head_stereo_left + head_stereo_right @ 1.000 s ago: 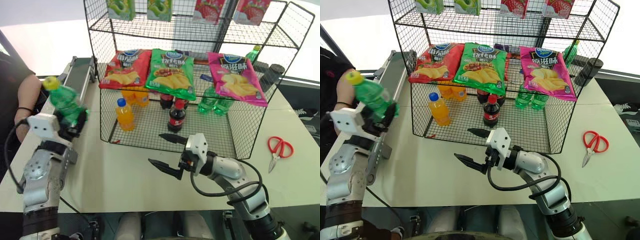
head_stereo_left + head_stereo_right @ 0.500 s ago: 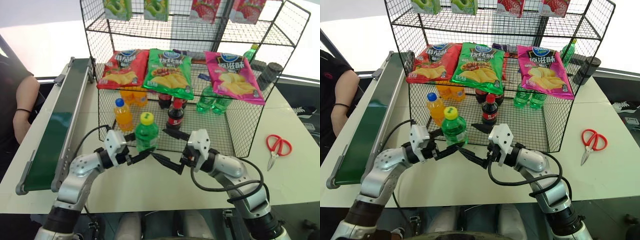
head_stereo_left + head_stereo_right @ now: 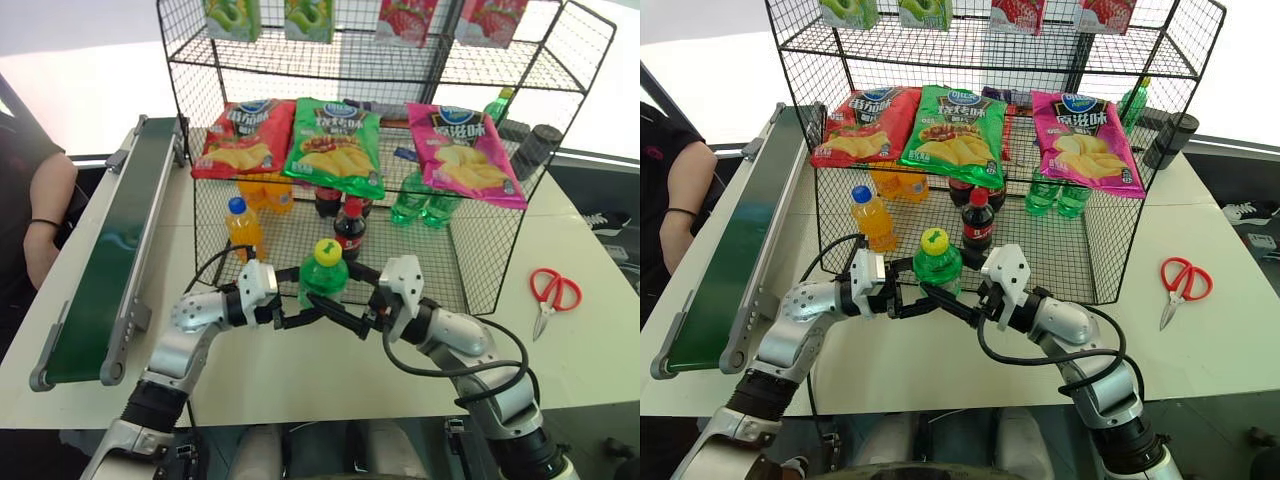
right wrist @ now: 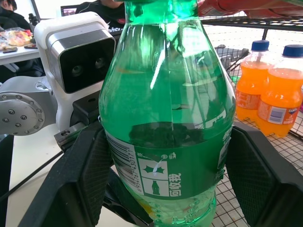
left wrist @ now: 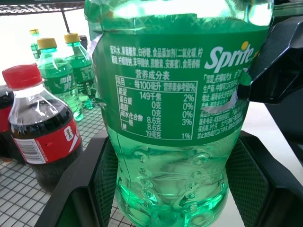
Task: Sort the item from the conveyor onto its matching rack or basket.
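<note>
The item, a green soda bottle (image 3: 322,278) with a yellow cap, stands upright just in front of the black wire basket (image 3: 440,270). My left gripper (image 3: 300,306) reaches in from the left and is shut on the bottle's lower body. From the right, my right gripper (image 3: 345,306) is shut on the same bottle, its pads (image 4: 97,165) pressed to both sides. The bottle's label (image 5: 180,109) faces the left wrist camera. The dark green conveyor (image 3: 110,260) runs along the table's left side with nothing on its belt.
Inside the basket stand orange-drink bottles (image 3: 240,225), cola bottles (image 3: 348,225) and green bottles (image 3: 420,205). Chip bags (image 3: 335,145) lie on the shelf above. Red scissors (image 3: 555,295) lie on the table at right. A person's arm (image 3: 45,210) is left of the conveyor.
My left arm swung the bottle from beside the conveyor to the middle in front of the basket. My right gripper, open before, has shut on the bottle.
</note>
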Robot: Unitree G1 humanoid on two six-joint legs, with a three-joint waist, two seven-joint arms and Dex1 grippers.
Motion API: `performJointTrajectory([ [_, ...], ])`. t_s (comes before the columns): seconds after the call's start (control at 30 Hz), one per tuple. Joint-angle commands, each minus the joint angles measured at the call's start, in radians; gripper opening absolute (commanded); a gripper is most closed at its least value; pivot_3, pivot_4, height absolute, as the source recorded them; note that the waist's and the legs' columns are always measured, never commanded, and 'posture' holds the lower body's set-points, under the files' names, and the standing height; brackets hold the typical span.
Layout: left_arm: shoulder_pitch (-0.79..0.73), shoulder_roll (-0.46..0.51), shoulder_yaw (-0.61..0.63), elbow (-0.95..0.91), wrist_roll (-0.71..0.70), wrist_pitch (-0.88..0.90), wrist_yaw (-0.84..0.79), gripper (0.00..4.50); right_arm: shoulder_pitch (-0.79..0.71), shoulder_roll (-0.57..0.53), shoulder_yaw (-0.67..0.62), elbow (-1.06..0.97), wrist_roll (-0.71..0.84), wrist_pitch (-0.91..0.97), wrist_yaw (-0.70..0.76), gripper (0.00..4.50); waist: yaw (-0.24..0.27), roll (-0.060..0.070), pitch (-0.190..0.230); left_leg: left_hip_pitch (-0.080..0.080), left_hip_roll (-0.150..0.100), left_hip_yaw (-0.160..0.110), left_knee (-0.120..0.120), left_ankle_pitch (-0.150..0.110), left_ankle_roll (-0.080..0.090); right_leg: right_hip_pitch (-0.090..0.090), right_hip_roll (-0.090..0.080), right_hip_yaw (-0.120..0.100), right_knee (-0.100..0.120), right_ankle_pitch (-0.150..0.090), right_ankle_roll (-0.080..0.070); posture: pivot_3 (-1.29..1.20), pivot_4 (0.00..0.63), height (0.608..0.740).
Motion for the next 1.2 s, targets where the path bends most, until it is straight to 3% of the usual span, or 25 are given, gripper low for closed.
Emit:
performJointTrajectory([
  [0.03,-0.025,-0.013,0.004,-0.029,-0.008,-0.007,0.003,3.74,0.000,0.009,-0.019,-0.037,0.014,-0.016,-0.004,2.93,0.000,0.000,0.000,0.000,0.000,0.000,0.000,0.000,0.000,0.000,0.000,0.000,0.000,0.000,0.000,0.00,0.150,0.740],
  [0.1,-0.023,-0.015,0.005,-0.027,0.008,-0.002,0.023,4.49,0.003,0.015,-0.030,-0.033,0.007,-0.025,-0.020,2.93,0.001,0.000,0.000,0.000,0.000,0.000,0.000,0.000,0.000,0.000,0.001,0.000,0.000,0.000,0.000,0.00,0.150,0.740],
  [0.5,0.076,-0.031,0.058,-0.085,0.035,0.111,0.232,4.49,0.083,0.052,-0.283,0.091,-0.151,-0.094,-0.336,2.93,0.005,0.000,0.000,0.000,0.001,-0.001,0.001,0.000,0.000,0.001,0.001,0.000,0.000,0.000,0.000,0.00,0.150,0.740],
  [0.67,0.089,-0.067,0.040,-0.143,0.036,0.165,0.296,4.49,0.039,0.099,-0.360,0.231,-0.177,-0.129,-0.438,2.93,0.002,0.001,0.000,0.001,0.001,-0.001,0.001,0.000,0.000,0.001,0.001,0.001,0.001,0.000,0.000,0.00,0.150,0.740],
  [0.93,0.092,-0.102,0.008,-0.192,0.040,0.224,0.337,4.49,-0.129,0.124,-0.414,0.544,-0.199,-0.263,-0.488,2.93,-0.003,0.004,0.000,0.002,0.001,0.000,0.000,0.000,0.000,0.001,0.002,0.002,0.002,0.000,0.000,0.00,0.150,0.740],
  [1.2,0.084,-0.076,-0.001,-0.223,0.025,0.279,0.308,4.49,-0.206,0.135,-0.427,0.697,-0.188,-0.337,-0.488,2.93,-0.002,0.005,0.000,0.002,0.001,0.000,0.001,0.000,0.000,0.002,0.002,0.002,0.002,0.000,0.000,0.00,0.150,0.740],
])
